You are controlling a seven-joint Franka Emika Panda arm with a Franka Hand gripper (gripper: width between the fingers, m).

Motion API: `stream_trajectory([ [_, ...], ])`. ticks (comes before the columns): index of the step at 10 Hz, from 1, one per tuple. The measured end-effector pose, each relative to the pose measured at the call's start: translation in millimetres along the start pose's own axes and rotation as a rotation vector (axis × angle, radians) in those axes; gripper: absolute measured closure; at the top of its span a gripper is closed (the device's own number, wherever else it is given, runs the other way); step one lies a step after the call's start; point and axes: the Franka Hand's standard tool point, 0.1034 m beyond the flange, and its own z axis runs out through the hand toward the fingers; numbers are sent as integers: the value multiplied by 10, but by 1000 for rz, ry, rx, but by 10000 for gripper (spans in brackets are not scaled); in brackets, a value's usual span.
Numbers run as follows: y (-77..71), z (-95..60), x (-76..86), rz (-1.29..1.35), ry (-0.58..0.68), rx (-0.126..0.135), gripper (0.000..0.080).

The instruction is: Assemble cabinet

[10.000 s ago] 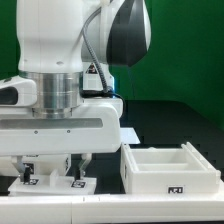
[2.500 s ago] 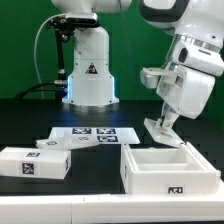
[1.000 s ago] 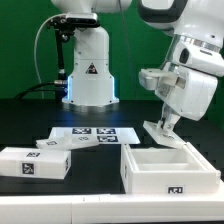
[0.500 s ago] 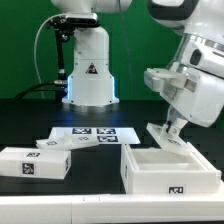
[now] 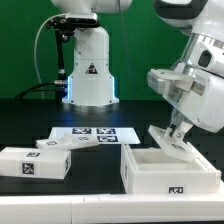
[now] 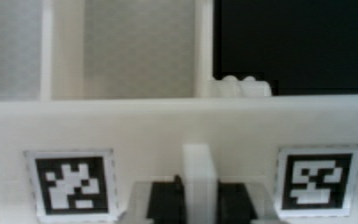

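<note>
Exterior view: end effector (image 5: pixel 178 127) pinches the tilted cabinet slab (image 5: pixel 160 134) (2 tags (image 6: pixel 69 183) wrist-side) just beneath it.

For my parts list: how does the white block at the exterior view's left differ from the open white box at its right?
The block is closed on top and smaller; the box is open, hollow and wider. The block lies away from the gripper; at the box's back rim the gripper holds a tilted white slab. Both are white, with a marker tag in front.
</note>
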Motion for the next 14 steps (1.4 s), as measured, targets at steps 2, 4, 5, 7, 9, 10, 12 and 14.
stream_trajectory([
  [2, 55, -4, 12, 1, -14, 8, 735],
  [4, 287, -9, 4, 7, -48, 25, 735],
  [5, 460, -14, 2, 13, -68, 33, 735],
  [7, 577, -31, -7, 15, -109, 107, 735],
  [9, 576, -36, -5, 17, -99, 94, 735],
  [10, 578, -38, -4, 17, -99, 93, 735],
  [12, 579, -38, -4, 17, -99, 93, 735],
  [14, 575, -29, -3, 17, -99, 95, 652],
])
